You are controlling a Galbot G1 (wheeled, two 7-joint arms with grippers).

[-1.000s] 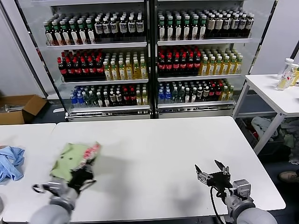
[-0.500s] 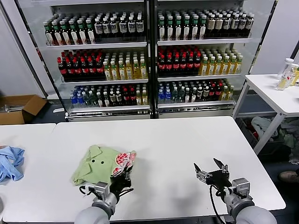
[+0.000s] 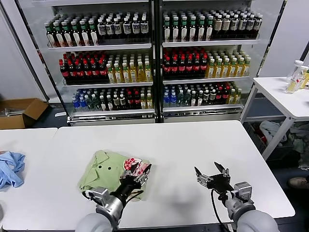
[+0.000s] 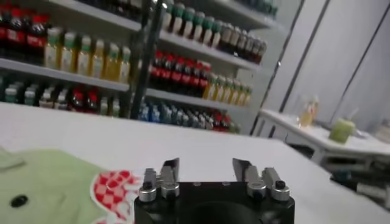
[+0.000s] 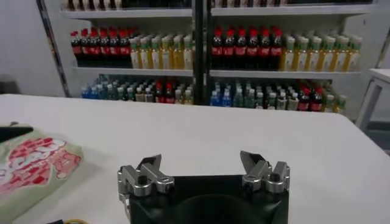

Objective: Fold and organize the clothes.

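Observation:
The clothes, a folded light green shirt (image 3: 107, 172), lie flat on the white table (image 3: 183, 145) at the front left, with the red-and-white graphic (image 3: 135, 166) face up on the right side. My left gripper (image 3: 140, 173) hovers at that graphic's right edge, open, with nothing between its fingers. The left wrist view shows the shirt (image 4: 42, 189) beside the open left gripper (image 4: 207, 170), not in it. My right gripper (image 3: 206, 169) waits open low over the table's front right; its own view shows the open right gripper (image 5: 204, 164) and the shirt (image 5: 30, 170) well off to the side.
A crumpled light blue cloth (image 3: 10, 167) lies on the neighbouring table at far left. Glass-door coolers full of bottles (image 3: 154, 58) stand behind the table. A small white side table (image 3: 285, 96) with bottles is at the right, and a cardboard box (image 3: 19, 111) sits on the floor at left.
My left gripper carried the shirt rightward, laid it flat on the table and opened, letting it go. The right gripper shifted slightly left.

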